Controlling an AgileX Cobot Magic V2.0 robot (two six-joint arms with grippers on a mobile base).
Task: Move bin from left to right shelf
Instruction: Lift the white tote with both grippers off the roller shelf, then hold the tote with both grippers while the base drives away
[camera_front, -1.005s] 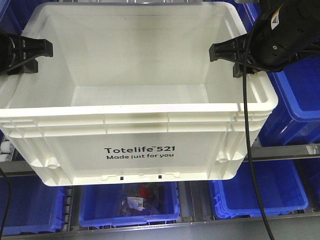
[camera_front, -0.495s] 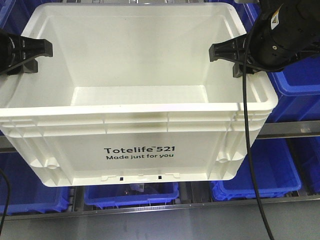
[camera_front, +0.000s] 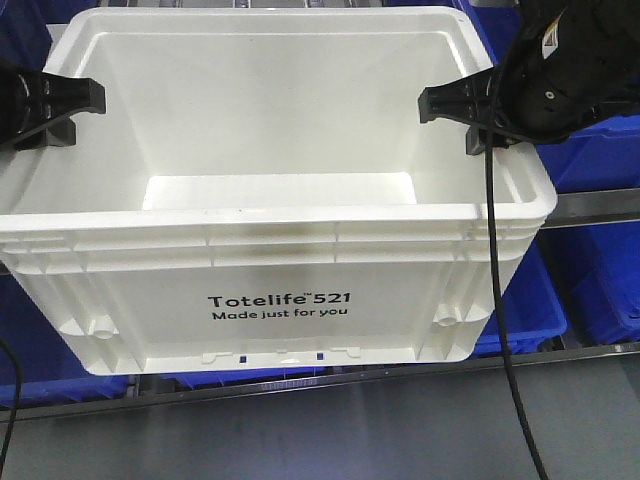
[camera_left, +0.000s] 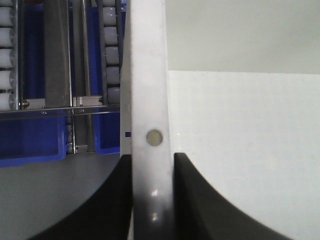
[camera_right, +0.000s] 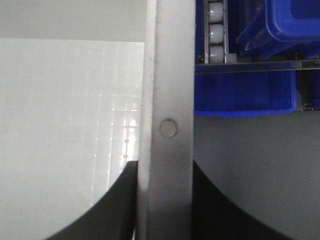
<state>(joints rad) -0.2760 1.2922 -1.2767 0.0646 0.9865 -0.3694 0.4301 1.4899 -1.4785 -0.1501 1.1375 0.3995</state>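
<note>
The white bin (camera_front: 280, 300), printed "Totelife 521", fills the front view and hangs clear of the shelves, held by its two side rims. My left gripper (camera_front: 62, 108) is shut on the left rim and my right gripper (camera_front: 452, 108) on the right rim. In the left wrist view the black fingers (camera_left: 120, 200) of the gripper (camera_left: 151, 165) press both sides of the bin's rim (camera_left: 147, 75). The right wrist view shows the same: gripper (camera_right: 165, 170) clamped on the rim (camera_right: 170, 75). The bin's inside holds nothing.
Blue plastic bins (camera_front: 600, 270) sit on the racks behind and to the right. A metal shelf rail (camera_front: 600, 205) runs across at the right. Roller tracks (camera_left: 112, 50) and a blue bin (camera_right: 242, 95) lie below the rims. Grey floor (camera_front: 330, 430) shows under the bin.
The bin and both grippers keep their places in the view. The shelves and blue bins behind have slid upward in the frame, and more grey floor shows below.
</note>
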